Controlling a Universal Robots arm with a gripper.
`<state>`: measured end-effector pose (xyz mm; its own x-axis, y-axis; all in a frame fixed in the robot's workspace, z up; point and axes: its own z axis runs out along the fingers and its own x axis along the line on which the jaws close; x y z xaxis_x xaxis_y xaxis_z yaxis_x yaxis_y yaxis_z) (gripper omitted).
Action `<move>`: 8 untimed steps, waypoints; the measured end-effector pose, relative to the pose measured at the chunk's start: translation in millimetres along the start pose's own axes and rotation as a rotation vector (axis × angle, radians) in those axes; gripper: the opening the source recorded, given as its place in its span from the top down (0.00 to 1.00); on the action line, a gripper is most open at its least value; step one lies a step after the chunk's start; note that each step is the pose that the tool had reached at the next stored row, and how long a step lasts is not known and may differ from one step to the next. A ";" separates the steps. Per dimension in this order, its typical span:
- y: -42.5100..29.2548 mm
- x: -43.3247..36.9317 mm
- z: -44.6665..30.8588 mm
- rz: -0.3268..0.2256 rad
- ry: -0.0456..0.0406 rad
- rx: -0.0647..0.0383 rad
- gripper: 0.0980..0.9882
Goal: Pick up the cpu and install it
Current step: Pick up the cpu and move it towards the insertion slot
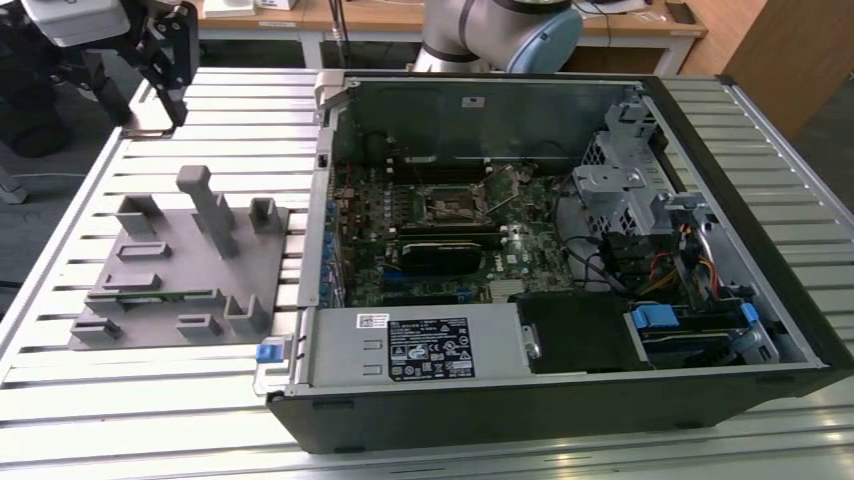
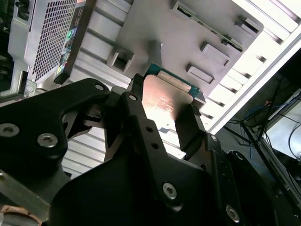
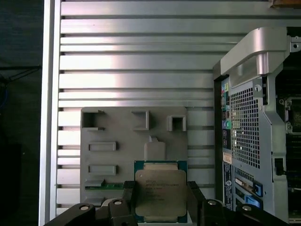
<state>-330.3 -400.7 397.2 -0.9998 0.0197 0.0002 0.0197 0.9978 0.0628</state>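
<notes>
Across the whole scene runs a slatted metal surface (image 1: pixel 174 420). The largest thing on it is an open computer case (image 1: pixel 561 425), lying on its side toward the exterior view's right. Its board (image 1: pixel 387 215) faces up, and the square socket (image 1: pixel 454 206) sits near the board's middle. The socket's detail is too small to make out.

Beside the case, toward the exterior view's left, a grey tray (image 1: pixel 160 300) with raised blocks and slots rests flat on the surface.

High above the surface's far corner, at the exterior view's upper left, hangs the hand (image 1: pixel 171 108). It is well apart from both tray and case. In the first wrist view the hand (image 3: pixel 161 188) is closed on the cpu (image 3: pixel 160 195). Its dark fingers (image 3: pixel 130 195) press two opposite edges, and the shiny metal top faces the camera.

The cpu is square with no long axis. It looks to lie roughly flat, its edges squared to the tray seen beneath it. The second wrist view shows the same grip, with the cpu (image 2: pixel 164 96) caught in the hand (image 2: pixel 162 117) and clear of everything below.

The socket therefore lies from the hand toward the exterior view's right and lower, inside the case walls. By my judgement the cpu is picked up but not yet installed. The air between hand and case looks open, and the case's near wall and inner brackets are the tight part.
</notes>
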 end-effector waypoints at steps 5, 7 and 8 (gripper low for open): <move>0.1 -4.4 0.2 0.000 -0.0001 0.000 0.52; 0.1 -6.3 0.4 0.000 -0.0001 -0.001 0.52; 0.1 -7.2 0.4 0.000 0.0000 -0.001 0.52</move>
<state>-323.1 -400.7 396.9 -0.9998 0.0197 0.0002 0.0197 0.9978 0.0635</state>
